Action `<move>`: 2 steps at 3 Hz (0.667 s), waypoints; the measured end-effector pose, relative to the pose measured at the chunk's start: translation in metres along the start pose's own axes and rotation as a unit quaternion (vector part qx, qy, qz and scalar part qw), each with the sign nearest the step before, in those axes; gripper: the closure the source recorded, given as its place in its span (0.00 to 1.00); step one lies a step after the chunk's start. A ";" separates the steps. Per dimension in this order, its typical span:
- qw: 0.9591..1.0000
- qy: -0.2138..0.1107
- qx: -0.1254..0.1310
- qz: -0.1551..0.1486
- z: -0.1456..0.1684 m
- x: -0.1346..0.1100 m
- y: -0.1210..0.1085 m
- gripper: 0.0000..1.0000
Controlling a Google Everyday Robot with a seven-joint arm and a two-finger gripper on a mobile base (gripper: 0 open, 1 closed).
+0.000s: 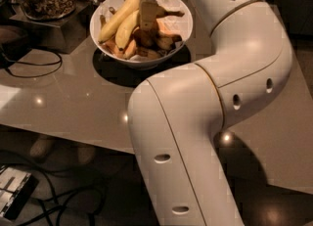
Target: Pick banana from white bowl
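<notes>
Tool (146,26) down inside bowl (189,20) at far edge of bench (73,98), just beside banana (119,13); clenched or released, cannot tell.

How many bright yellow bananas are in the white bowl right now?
2. The long banana lies at the left of the white bowl; a shorter yellow one sits beside it, next to the pincer at the bowl's middle. More may hide behind it.
</notes>
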State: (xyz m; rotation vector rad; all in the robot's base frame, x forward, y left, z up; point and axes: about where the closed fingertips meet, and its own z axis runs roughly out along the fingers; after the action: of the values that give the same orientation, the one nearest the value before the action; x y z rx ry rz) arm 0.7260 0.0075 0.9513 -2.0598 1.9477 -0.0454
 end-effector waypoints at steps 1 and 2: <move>1.000 0.001 -0.006 0.003 0.002 0.005 0.003 0.78; 1.000 0.001 -0.010 0.005 0.002 0.007 0.004 0.99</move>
State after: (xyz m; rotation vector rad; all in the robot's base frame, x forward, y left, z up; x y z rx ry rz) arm 0.7228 0.0011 0.9475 -2.0623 1.9679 -0.0252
